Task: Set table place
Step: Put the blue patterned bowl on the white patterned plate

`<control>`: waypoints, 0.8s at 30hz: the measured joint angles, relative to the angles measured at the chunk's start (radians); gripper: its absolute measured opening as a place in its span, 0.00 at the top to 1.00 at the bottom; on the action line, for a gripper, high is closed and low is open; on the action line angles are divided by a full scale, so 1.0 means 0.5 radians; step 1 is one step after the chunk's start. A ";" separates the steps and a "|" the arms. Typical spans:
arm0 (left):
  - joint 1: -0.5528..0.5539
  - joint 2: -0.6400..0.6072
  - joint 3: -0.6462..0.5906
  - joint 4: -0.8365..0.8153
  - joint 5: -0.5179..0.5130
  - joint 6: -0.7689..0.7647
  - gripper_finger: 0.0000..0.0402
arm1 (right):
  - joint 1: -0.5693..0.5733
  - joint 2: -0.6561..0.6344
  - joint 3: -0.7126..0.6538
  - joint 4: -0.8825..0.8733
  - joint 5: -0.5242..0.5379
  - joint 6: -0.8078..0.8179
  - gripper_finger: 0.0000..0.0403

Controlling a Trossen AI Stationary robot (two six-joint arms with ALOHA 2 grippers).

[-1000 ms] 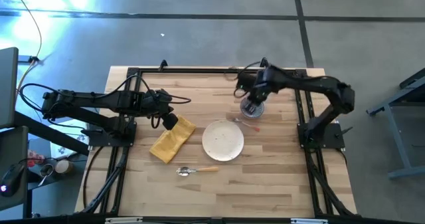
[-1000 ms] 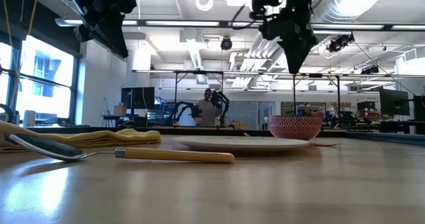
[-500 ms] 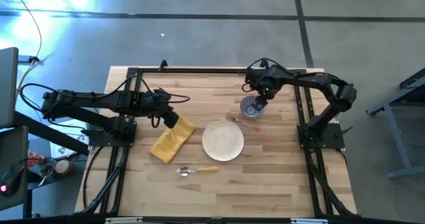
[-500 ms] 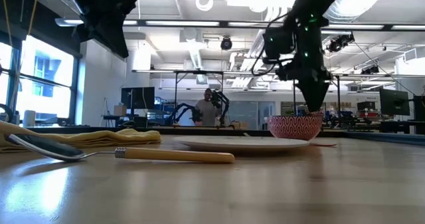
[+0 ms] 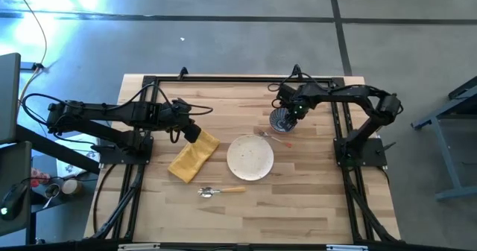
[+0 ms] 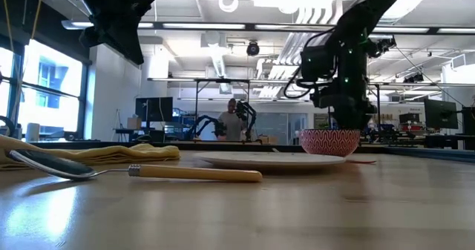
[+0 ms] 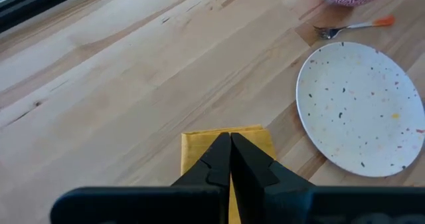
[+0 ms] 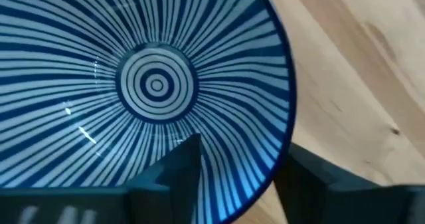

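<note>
The blue-striped bowl (image 5: 280, 120), red-patterned outside (image 6: 330, 142), stands on its base on the table right of the middle, toward the back. My right gripper (image 8: 242, 167) is open and low over the bowl's right rim, one finger inside and one outside. The orange-handled fork (image 5: 279, 137) lies just in front of the bowl. The cream plate (image 5: 250, 157) lies in the middle, and the yellow-handled spoon (image 5: 221, 191) lies nearer the front edge. My left gripper (image 7: 230, 137) is shut and hangs above the far end of the folded mustard napkin (image 5: 194, 156). My right gripper comes at the bowl from above, pointing almost straight down. One finger (image 8: 176, 167) is inside the bowl and the other (image 8: 315, 174) outside, with the rim (image 8: 284, 141) between them. I cannot tell whether either finger touches it. The bowl stands upright on the table.
The table's black rail frame (image 5: 223, 80) runs along its edges. Bare wood (image 5: 313, 191) lies right of the spoon and in front of the plate. In the low view a person (image 6: 234, 120) stands far off in the room behind the table.
My right gripper has come down from above the bowl to its rim, and its arm has swung toward the table's right edge and tipped. The bowl has stayed where it was.
</note>
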 joint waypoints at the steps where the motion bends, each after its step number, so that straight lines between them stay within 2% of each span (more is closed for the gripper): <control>1: 0.000 0.000 0.000 0.001 0.000 0.000 1.00 | 0.000 -0.001 -0.007 0.007 -0.007 0.023 0.67; 5: 0.000 0.000 0.000 0.001 0.000 -0.006 1.00 | -0.002 -0.004 -0.006 0.036 -0.019 0.051 0.92; 6: 0.000 0.000 0.000 0.001 0.000 -0.011 1.00 | -0.002 -0.009 -0.003 0.042 -0.029 0.050 0.96; 13: 0.000 0.000 0.000 0.001 0.000 -0.012 1.00 | 0.000 -0.005 0.120 -0.039 -0.081 0.096 0.99; 19: 0.000 0.000 0.000 -0.001 0.000 -0.012 1.00 | 0.082 -0.054 0.554 -0.275 -0.179 0.125 0.99; 24: 0.000 0.000 0.000 -0.003 0.000 -0.012 1.00 | 0.326 -0.051 0.880 -0.394 -0.178 0.245 1.00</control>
